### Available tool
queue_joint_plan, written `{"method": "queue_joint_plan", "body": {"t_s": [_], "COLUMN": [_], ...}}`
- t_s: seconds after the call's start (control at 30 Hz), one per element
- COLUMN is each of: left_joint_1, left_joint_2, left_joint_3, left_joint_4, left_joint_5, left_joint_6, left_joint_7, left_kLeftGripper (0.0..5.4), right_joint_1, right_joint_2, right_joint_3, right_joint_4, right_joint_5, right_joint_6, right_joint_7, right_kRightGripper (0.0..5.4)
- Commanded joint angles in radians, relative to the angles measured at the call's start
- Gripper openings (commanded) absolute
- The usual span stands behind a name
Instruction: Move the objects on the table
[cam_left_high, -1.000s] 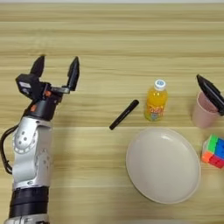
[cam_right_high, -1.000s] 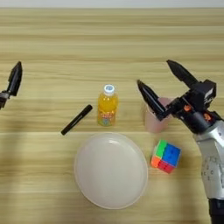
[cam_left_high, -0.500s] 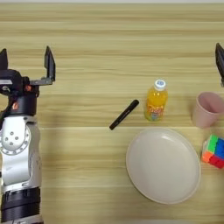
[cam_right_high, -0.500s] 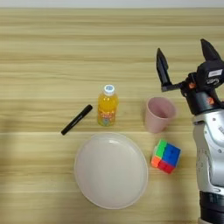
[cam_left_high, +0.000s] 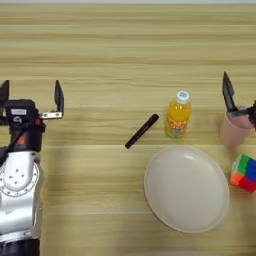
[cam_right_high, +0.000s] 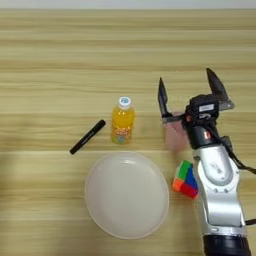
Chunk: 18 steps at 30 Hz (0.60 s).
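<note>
Across the light-wood table (cam_left_high: 100, 45), its plank-like grain running side to side, both arms stand raised with fingers spread wide. By size, the round beige plate (cam_right_high: 126, 194) leads: smooth, shallow, lying low and to the left of the right gripper (cam_right_high: 190, 97). That gripper is high above the pale pink cup (cam_right_high: 175, 135), which sits upright well below its black fingers (cam_right_high: 162, 98), partly hidden by the wrist; they do not touch it. The orange-juice bottle (cam_right_high: 123, 120) stands upright, white cap up, to the left of the right gripper. The multicoloured puzzle cube (cam_right_high: 184, 179) sits below the cup, partly hidden beneath the raised silver forearm. The slim black pen (cam_right_high: 88, 136) lies with its long axis diagonal, upper end pointing up-right toward the bottle, well to the right of the left gripper (cam_left_high: 31, 95). Compared with half a second ago, the right gripper has shifted left over the cup, while the objects lie unchanged.
</note>
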Motion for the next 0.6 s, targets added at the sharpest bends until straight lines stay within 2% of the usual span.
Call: {"method": "queue_joint_plan", "body": {"t_s": [0.03,0.13,0.27,0.47,0.6], "left_joint_1": [0.021,0.041,0.059,0.076,0.086], "left_joint_2": [-0.001,-0.005,-0.018,-0.038,-0.044], "left_joint_3": [-0.011,-0.020,-0.029,-0.048,-0.054], "left_joint_4": [0.045,0.075,0.091,0.074,0.070], "left_joint_5": [-0.002,-0.006,-0.016,-0.022,-0.025], "left_joint_6": [0.026,0.030,0.034,0.022,0.019], "left_joint_7": [0.001,-0.002,0.003,0.005,0.005], "left_kLeftGripper": [5.40,5.40,5.40,5.40,5.40], "right_joint_1": [-0.001,0.000,0.001,-0.012,-0.042], "right_joint_2": [0.024,0.034,0.046,0.072,0.092], "right_joint_3": [0.044,0.085,0.131,0.170,0.184], "right_joint_4": [0.052,0.076,0.096,0.144,0.198], "right_joint_5": [0.022,0.042,0.050,0.057,0.046], "right_joint_6": [-0.059,-0.103,-0.112,-0.067,-0.018], "right_joint_7": [0.040,0.085,0.121,0.138,0.122], "right_kRightGripper": [5.37,5.37,5.37,5.37,5.37]}}
